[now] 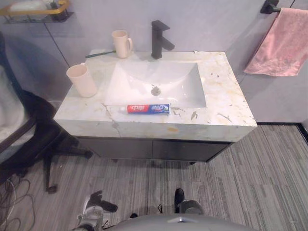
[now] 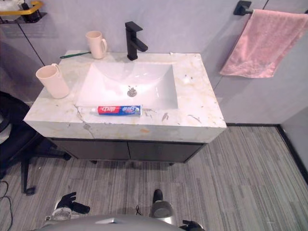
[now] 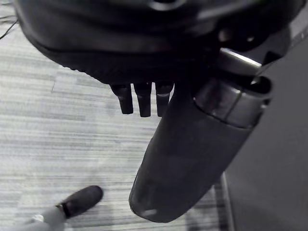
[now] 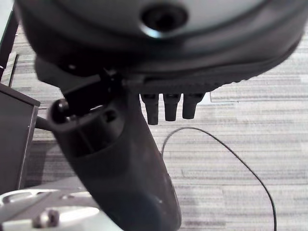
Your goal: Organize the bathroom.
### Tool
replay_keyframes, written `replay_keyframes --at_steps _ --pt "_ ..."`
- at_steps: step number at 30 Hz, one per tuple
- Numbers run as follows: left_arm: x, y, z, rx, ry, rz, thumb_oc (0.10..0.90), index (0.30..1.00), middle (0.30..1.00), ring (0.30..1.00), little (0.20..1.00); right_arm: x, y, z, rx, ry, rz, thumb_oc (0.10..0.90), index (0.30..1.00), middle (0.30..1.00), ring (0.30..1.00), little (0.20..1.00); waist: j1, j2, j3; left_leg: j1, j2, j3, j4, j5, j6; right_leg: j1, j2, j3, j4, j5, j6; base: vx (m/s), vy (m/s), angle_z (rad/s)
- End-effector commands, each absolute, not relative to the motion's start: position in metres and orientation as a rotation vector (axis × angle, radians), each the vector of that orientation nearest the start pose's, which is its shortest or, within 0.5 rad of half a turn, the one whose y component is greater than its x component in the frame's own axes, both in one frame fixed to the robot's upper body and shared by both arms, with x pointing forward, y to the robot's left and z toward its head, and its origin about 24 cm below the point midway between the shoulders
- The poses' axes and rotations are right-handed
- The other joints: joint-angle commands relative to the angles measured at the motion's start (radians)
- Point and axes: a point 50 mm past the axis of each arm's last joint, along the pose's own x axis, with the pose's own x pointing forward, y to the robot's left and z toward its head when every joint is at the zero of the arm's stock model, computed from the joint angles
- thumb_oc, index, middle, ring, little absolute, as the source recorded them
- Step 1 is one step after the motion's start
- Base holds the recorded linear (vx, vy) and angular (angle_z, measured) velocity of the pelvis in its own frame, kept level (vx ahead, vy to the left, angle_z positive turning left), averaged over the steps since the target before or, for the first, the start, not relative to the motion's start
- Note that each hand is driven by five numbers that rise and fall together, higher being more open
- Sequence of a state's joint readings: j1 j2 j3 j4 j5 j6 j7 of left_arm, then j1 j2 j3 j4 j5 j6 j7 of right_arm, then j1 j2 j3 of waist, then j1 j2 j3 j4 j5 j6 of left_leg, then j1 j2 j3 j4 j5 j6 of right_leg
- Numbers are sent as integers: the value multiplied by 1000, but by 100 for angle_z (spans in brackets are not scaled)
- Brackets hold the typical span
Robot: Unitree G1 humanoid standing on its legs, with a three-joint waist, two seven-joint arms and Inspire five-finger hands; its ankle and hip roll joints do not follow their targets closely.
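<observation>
the toothpaste tube (image 1: 148, 109) is left flat on the tabletop (image 1: 226, 103) before the sink (image 1: 144, 72) — unsorted; left hand (image 3: 142, 101) and right hand (image 4: 168, 107) are hung low, fingers relaxed, nothing held.

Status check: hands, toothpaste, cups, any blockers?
Left robot hand and right robot hand low, open, empty. Toothpaste flat on counter front edge; two cups upright. Nothing blocking.

the left hand (image 1: 98, 201) hangs low at the robot's side above the floor, fingers (image 3: 140, 101) straight and relaxed, thumb extended, holding nothing. the right hand (image 4: 166, 103) hangs low on the other side in the same pose, its fingers loosely straight beside the thumb and empty.
</observation>
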State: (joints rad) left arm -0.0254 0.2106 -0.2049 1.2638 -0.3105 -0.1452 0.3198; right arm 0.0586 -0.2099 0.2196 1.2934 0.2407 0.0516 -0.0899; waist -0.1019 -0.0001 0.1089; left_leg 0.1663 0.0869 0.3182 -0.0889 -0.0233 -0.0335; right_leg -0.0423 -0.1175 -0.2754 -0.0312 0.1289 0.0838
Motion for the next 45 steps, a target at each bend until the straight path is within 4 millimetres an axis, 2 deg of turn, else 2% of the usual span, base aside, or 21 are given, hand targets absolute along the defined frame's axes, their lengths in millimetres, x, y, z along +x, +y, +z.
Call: replay_keyframes --at_steps 1,7,8,11,12,13,17,18,20,22,25,27,29,30,32,33,34,35,36,39,45 --pt "120 257 -141 189 924 659 800 900 900 900 900 87 -228 -165 -183 1274 -206 800 900 900 900 900 15 -25 -34 -59 -38 -3 15 10 30 40 -12 30 27 -77 48 14 -20 -9" --pt "125 270 -126 318 769 807 800 900 900 900 900 89 -227 -165 -182 1283 -204 800 900 900 900 900 36 -36 -41 -59 -46 -24 17 14 28 73 2 36 -1 -77 42 0 -3 -1" --pt "146 272 -108 394 609 853 800 900 900 900 900 92 -227 -164 -183 1281 -200 800 900 900 900 900 48 -36 -40 -58 -51 -32 16 13 28 81 2 33 -7 -75 41 -39 15 2" --pt "176 270 -79 444 396 872 800 900 900 900 900 95 -227 -163 -172 1281 -206 800 900 900 900 900 70 -33 -34 -61 -58 -49 17 10 30 82 0 27 -2 -77 39 -57 7 13" --pt "188 267 -61 462 269 875 800 900 900 900 900 97 -226 -163 -159 1281 -213 800 900 900 900 900 85 -33 -28 -64 -61 -60 18 7 31 82 -1 21 5 -80 37 -62 -6 15" --pt "189 267 -59 466 256 876 800 900 900 900 900 97 -226 -163 -157 1280 -215 800 900 900 900 900 86 -33 -28 -63 -61 -61 18 7 31 82 -2 20 5 -80 37 -61 -15 19" --pt "210 267 -9 430 -43 852 800 900 900 900 900 98 -226 -163 -123 1281 -242 800 900 900 900 900 122 -34 -14 -73 -70 -95 22 3 35 83 -3 7 20 -87 30 -58 -37 24" --pt "209 267 -9 430 -43 853 800 900 900 900 900 98 -226 -163 -123 1281 -241 800 900 900 900 900 122 -34 -14 -73 -70 -96 22 3 35 83 -3 6 20 -87 30 -44 -34 23" --pt "215 266 13 410 -165 837 800 900 900 900 900 97 -227 -163 -115 1281 -252 800 900 900 900 900 133 -33 -9 -73 -73 -104 23 3 35 85 -4 -2 21 -88 28 -35 -23 17" --pt "221 265 49 395 -337 785 800 900 900 900 900 98 -230 -162 -113 1279 -260 800 900 900 900 900 148 -30 -3 -76 -74 -111 22 3 34 88 -7 -12 19 -88 26 -46 -22 23" --pt "223 265 70 386 -415 756 800 900 900 900 900 99 -233 -161 -110 1275 -266 800 900 900 900 900 156 -27 -2 -76 -74 -116 19 3 33 93 -7 -18 13 -87 26 -33 -15 23" --pt "223 266 72 349 -409 757 800 900 900 900 900 101 -234 -161 -103 1264 -273 800 900 900 900 900 160 -25 -3 -75 -74 -119 18 3 32 95 -8 -23 11 -85 28 -26 -16 16" --pt "224 269 66 355 -354 764 800 900 900 900 900 104 -235 -159 -99 1243 -289 800 900 900 900 900 159 -24 -4 -71 -73 -118 16 3 32 99 -9 -27 9 -84 29 -11 -14 10" --pt "220 274 41 249 -188 791 800 900 900 900 900 106 -235 -159 -91 1234 -285 800 900 900 900 900 153 -23 -6 -67 -73 -115 16 3 30 102 -8 -29 6 -82 31 -6 -5 5" --pt "216 275 22 260 -87 786 800 900 900 900 900 107 -235 -158 -98 1228 -276 800 900 900 900 900 148 -23 -7 -64 -72 -110 16 3 30 104 -7 -30 4 -81 31 0 0 0" --pt "212 274 4 223 23 780 800 900 900 900 900 108 -235 -158 -99 1224 -274 800 900 900 900 900 145 -24 -8 -61 -72 -108 15 3 30 105 -7 -30 2 -80 32 0 0 0" --pt "194 271 -38 187 248 746 800 900 900 900 900 108 -234 -158 -91 1223 -268 800 900 900 900 900 137 -25 -10 -58 -71 -102 14 4 29 104 -6 -27 -1 -77 35 0 0 0" --pt "182 268 -62 134 385 709 800 900 900 900 900 108 -233 -158 -106 1225 -258 800 900 900 900 900 131 -24 -10 -56 -70 -97 15 4 30 105 -5 -24 -2 -76 36 0 0 0" --pt "179 268 -67 129 415 696 800 900 900 900 900 108 -233 -158 -110 1226 -253 800 900 900 900 900 129 -24 -10 -55 -70 -95 15 4 30 106 -4 -23 -3 -76 36 6 17 -3" --pt "131 259 -127 126 830 502 800 900 900 900 900 105 -234 -159 -135 1226 -219 800 900 900 900 900 90 -18 -18 -46 -70 -72 15 4 35 103 0 -1 -6 -73 41 21 65 -12" --pt "96 248 -154 78 1100 264 800 900 900 900 900 98 -243 -158 -142 1211 -203 800 900 900 900 900 19 -9 -42 -31 -71 -16 14 -4 42 94 9 47 -18 -70 48 67 83 -27"
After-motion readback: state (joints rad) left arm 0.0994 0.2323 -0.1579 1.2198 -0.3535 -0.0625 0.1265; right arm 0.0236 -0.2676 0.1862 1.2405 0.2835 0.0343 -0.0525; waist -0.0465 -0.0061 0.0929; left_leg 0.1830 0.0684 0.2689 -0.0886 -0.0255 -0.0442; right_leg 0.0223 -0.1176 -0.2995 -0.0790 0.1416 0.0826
